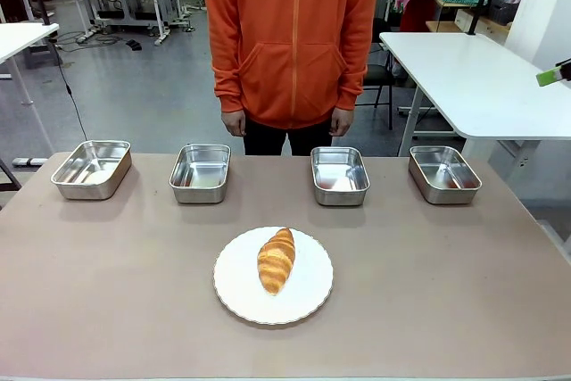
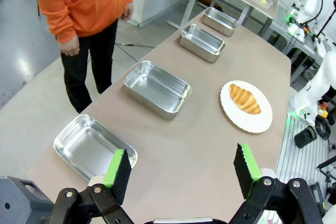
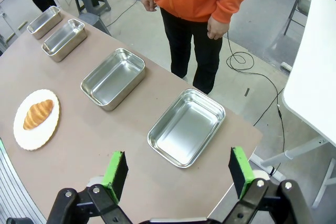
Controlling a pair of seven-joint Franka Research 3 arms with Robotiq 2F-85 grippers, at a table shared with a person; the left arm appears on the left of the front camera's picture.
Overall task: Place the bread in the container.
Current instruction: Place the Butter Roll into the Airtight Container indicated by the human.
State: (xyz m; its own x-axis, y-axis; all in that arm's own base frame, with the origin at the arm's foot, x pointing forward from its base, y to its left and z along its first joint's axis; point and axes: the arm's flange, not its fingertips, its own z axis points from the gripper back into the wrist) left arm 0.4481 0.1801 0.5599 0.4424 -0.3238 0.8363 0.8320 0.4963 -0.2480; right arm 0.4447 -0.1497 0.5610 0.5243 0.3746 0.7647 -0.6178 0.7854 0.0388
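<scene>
Brown tabletop (image 1: 107,292) | white scalloped plate (image 1: 308,296) on the robot's side, mid-table | croissant (image 1: 277,260) lying on plate centre | four stainless-steel trays (image 1: 198,194) in a row beyond plate, apart from it | left gripper (image 2: 181,163) fingers spread, holding nothing | right gripper (image 3: 177,167) fingers spread, holding nothing | person in orange hoodie (image 1: 294,33) standing beyond trays

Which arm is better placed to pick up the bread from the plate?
Left, narrowly. Both arms' jaws stand open, but the bread on the plate lies nearly ahead of the left jaws, while it sits far aside in the right wrist view.
</scene>
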